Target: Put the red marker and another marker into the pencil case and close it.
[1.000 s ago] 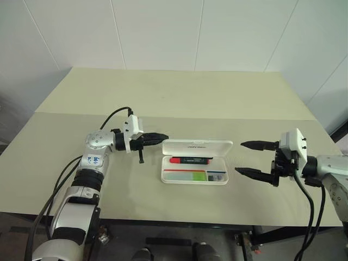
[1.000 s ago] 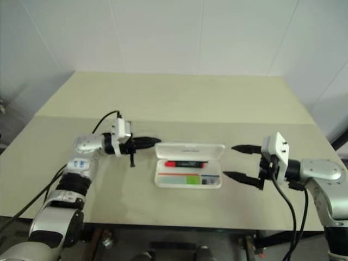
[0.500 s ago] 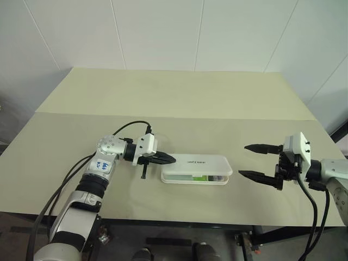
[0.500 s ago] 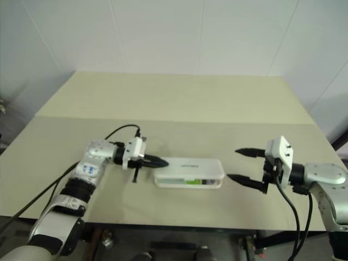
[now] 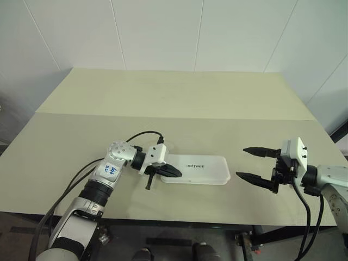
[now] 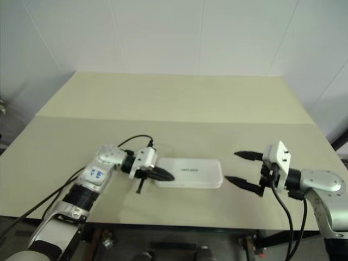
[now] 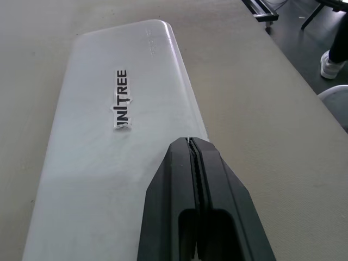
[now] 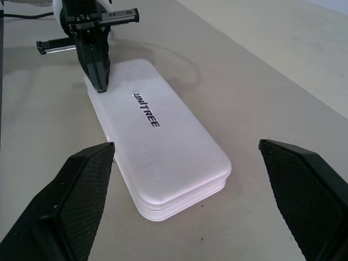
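On table: flat white plastic pencil case [image 5: 200, 169] lid now down, was open | left gripper [image 5: 175, 173] closed, empty, pressing lid | right gripper [image 5: 246, 163] wide, empty | closing nearly done

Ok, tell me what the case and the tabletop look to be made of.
Case: looks like hard white plastic with a smooth satin finish; it has moulded rounded corners, a seam between lid and base, and printed dark lettering. Tabletop: a matte, pale beige sheet, possibly laminate or a covering; a straight seam crosses it, so which one stays uncertain.

Closed pencil case [image 5: 198, 169] on beige table [image 5: 174, 103]
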### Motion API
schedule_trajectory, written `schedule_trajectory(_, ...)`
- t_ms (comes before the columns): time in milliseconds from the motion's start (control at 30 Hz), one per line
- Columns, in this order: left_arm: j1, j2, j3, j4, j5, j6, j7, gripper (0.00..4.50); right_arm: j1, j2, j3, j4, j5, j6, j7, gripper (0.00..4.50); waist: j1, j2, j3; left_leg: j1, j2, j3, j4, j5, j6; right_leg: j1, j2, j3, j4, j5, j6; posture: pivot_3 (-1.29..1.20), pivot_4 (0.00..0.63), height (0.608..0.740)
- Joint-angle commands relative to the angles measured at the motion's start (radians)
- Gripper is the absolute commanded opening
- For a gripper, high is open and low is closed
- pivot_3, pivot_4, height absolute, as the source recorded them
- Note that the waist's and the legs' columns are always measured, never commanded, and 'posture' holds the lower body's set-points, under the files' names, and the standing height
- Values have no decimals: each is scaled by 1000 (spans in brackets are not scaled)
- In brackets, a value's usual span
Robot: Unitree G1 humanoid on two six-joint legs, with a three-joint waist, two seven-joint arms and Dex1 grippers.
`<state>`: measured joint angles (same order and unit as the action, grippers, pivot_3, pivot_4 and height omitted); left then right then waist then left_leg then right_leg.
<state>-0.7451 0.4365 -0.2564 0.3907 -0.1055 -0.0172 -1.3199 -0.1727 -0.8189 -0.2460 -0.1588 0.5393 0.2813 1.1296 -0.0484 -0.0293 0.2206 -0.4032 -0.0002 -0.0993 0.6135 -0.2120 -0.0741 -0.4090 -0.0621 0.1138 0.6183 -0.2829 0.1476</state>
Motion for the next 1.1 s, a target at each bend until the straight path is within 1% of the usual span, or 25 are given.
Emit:
schedule_trajectory(33, -7, 7, -16, -13, 43, 24, 47, 48, 6, 6, -23, -44, 12, -19, -11, 4500, 0, 0, 0, 0, 0, 0, 0, 0, 0, 0, 0, 0, 0, -2, -4, 0, 150, 740)
schedule_trajectory(133, -12, 5, -14, -8, 49, 33, 71, 48, 7, 10, -21, -48, 13, -19, -17, 4500, -1, 0, 0, 0, 0, 0, 0, 1, 1, 0, 0, 0, 0, -2, -6, 0, 150, 740)
schedule_trajectory(400, -6, 18, -36, -18, 63, 75, 69, 48, 0, 21, -10, -50, 12, -19, -25, 4500, -2, 0, 0, 0, 0, 0, 0, 1, 1, 1, 0, 0, 0, -2, -6, 0, 150, 740)
schedule_trajectory(533, 10, 38, -67, -53, 69, 156, 44, 48, -8, 25, -5, -48, 10, -19, -26, 4500, -2, 0, 0, 1, 0, 0, 0, 1, 1, 1, 0, 0, 0, -2, -6, 0, 150, 740)
schedule_trajectory(667, 25, 40, -73, -62, 73, 152, 70, 48, -18, 30, 3, -46, 8, -19, -26, 4500, -5, 0, 0, 1, 0, 0, 0, 1, 1, 1, 0, 0, 0, -2, -5, 0, 150, 740)
schedule_trajectory(733, 25, 29, -47, -68, 42, 161, 82, 48, -22, 32, 6, -46, 9, -17, -26, 4500, -4, 0, 0, 1, 0, 0, 0, 1, 1, 1, 0, 0, 0, -2, -6, 0, 150, 740)
schedule_trajectory(933, 26, -2, 121, -123, -138, 173, 94, 48, -34, 32, 15, -34, 3, -19, -17, 4500, -4, 0, 0, 1, 0, 0, 0, 1, 1, 1, 0, 0, 0, -2, -6, 0, 150, 740)
schedule_trajectory(1000, 31, 37, 169, -128, -170, 234, 100, 48, -47, 26, 21, -19, -1, -22, -5, 4500, -7, 0, 0, 0, 0, 0, 0, 1, 1, 0, 0, 0, 0, -1, -4, 0, 150, 740)
schedule_trajectory(1033, 38, 50, 187, -122, -157, 191, 118, 48, -53, 22, 22, -12, -2, -23, 1, 4500, -9, 0, 0, 0, 0, 0, 0, 1, 1, 0, 0, 0, 0, -1, -3, 0, 150, 740)
schedule_trajectory(1100, 53, 75, 240, -107, -197, 174, 104, 48, -62, 14, 22, 6, -5, -27, 15, 4500, -8, 0, 0, 1, 0, 0, -1, 1, 1, -1, 0, 0, 1, 1, 1, 0, 150, 740)
